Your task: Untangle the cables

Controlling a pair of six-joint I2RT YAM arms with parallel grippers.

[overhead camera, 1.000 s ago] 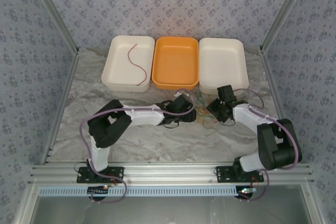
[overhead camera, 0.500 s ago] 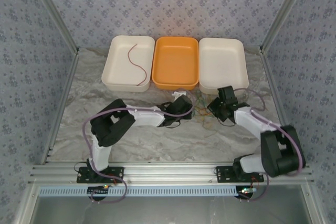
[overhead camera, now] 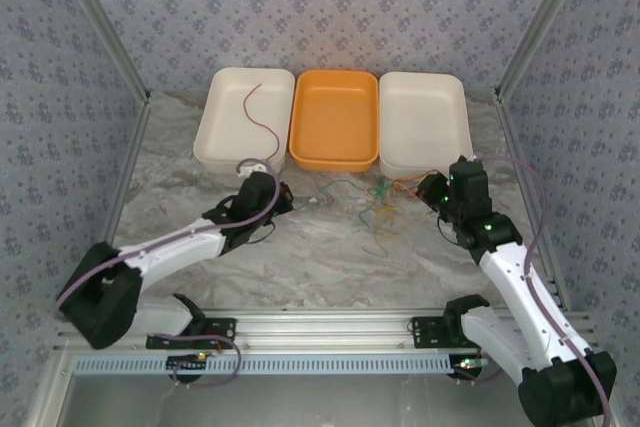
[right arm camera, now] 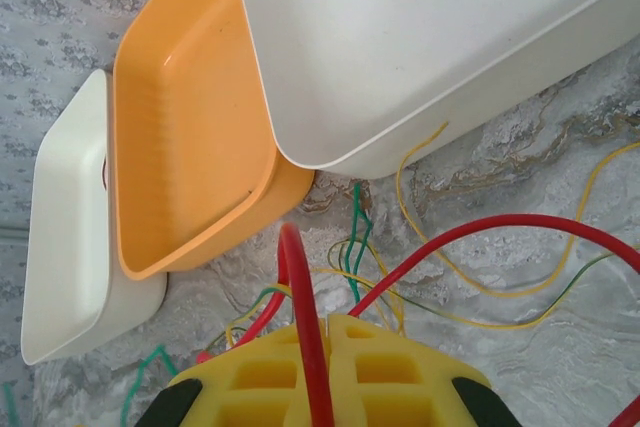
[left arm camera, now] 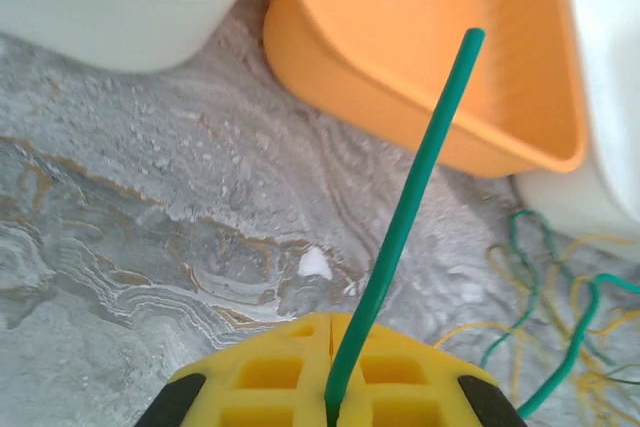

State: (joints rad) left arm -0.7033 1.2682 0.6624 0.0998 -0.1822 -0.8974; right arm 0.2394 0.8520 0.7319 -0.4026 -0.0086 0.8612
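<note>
1. While the two arms reach out over the table [overhead camera: 300,267], the wires [overhead camera: 380,202] lie in a loose heap near the middle, at 6 o'clock from the orange tray [overhead camera: 335,161].
2. The left gripper [overhead camera: 283,197] sits at 9 o'clock from the heap. Its fingers [left arm camera: 270,377] are pinched shut on a green wire [left arm camera: 400,227], and the short end pokes out toward the orange tray.
3. The right gripper [overhead camera: 435,190] sits at 3 o'clock from the heap. It is closed tight on a red wire [right arm camera: 305,327], which loops away over the yellow and green ones.
4. One dark red wire [overhead camera: 262,117] lies by itself in the white tray [overhead camera: 225,137] at 11 o'clock. The other white tray [overhead camera: 425,117] is at 1 o'clock.
5. I think the knot could get tighter if both arms pull hard while the wires are wrapped round each other.
6. A thin wire could slip out of the soft yellow pads if the pull is too quick.
7. The whole heap could drag along with one wire and catch on a tray.
</note>
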